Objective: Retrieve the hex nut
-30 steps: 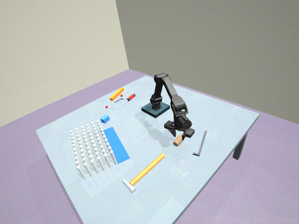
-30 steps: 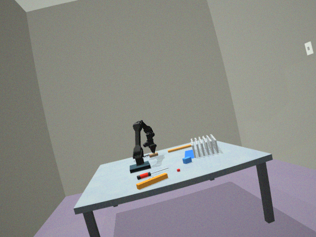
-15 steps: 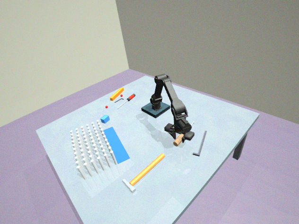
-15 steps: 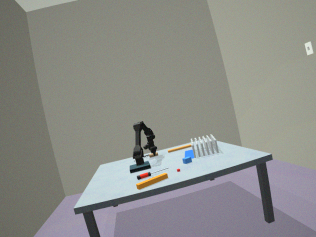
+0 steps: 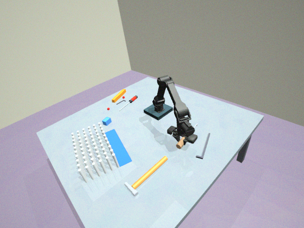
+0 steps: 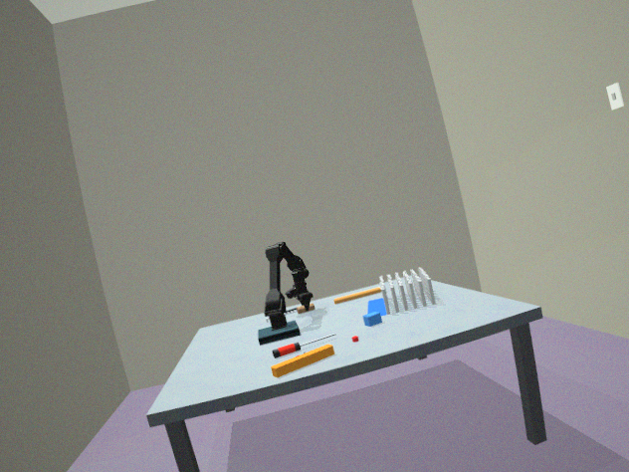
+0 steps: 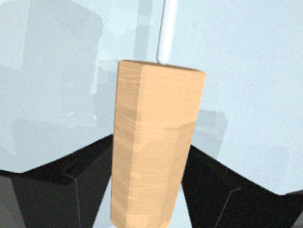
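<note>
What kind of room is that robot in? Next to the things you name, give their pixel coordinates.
Maybe a workshop or a robot lab, though the walls are bare. A black robot arm (image 5: 174, 96) (image 6: 274, 279) is fixed to the table (image 5: 221, 115) (image 6: 213, 365), with a hammer (image 5: 150, 172) (image 6: 357, 295) and a screwdriver (image 5: 133, 99) (image 6: 287, 350) lying on it.

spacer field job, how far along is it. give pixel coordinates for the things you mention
Only the grasp looks done: the black hand (image 5: 182, 142) (image 6: 307, 308) (image 7: 148, 145) is shut on a tan wooden handle (image 5: 180, 143) (image 6: 306, 308) (image 7: 154, 111) with a thin pale rod. No nut shows on the flat blue strip (image 5: 118, 147) (image 6: 376, 307); dragging it out, tool put-down and release remain.
</note>
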You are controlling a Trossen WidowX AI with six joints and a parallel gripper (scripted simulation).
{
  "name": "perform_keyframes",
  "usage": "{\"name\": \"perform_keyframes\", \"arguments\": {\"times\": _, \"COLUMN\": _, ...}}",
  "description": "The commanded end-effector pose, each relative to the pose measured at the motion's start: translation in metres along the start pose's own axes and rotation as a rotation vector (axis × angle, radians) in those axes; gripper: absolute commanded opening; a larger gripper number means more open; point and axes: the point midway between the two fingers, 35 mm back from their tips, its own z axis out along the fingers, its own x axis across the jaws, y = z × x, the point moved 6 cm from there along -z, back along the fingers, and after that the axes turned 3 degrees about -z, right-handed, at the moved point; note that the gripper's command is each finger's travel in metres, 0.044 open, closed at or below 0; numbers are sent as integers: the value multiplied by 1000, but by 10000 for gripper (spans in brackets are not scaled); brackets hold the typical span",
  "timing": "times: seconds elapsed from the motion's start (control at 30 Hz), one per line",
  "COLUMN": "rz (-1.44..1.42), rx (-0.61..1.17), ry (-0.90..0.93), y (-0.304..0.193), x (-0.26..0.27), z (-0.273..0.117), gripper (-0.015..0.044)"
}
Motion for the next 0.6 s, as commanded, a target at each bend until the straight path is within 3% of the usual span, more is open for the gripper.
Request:
{"name": "perform_keyframes", "arguments": {"times": 0.0, "rz": -1, "rx": -2, "ry": -1, "y": 0, "x": -1, "z": -14, "gripper": 36}}
{"name": "perform_keyframes", "arguments": {"times": 0.07, "rz": -1, "rx": -1, "ry": -2, "y": -1, "x": -1, "z": -28, "gripper": 0}}
{"name": "perform_keyframes", "arguments": {"times": 0.23, "rz": 0, "rx": 1, "ry": -2, "y": 0, "x": 0, "z": -59, "gripper": 0}}
{"name": "perform_keyframes", "arguments": {"times": 0.57, "rz": 0, "rx": -1, "ry": -2, "y": 21, "x": 3, "z": -57, "gripper": 0}}
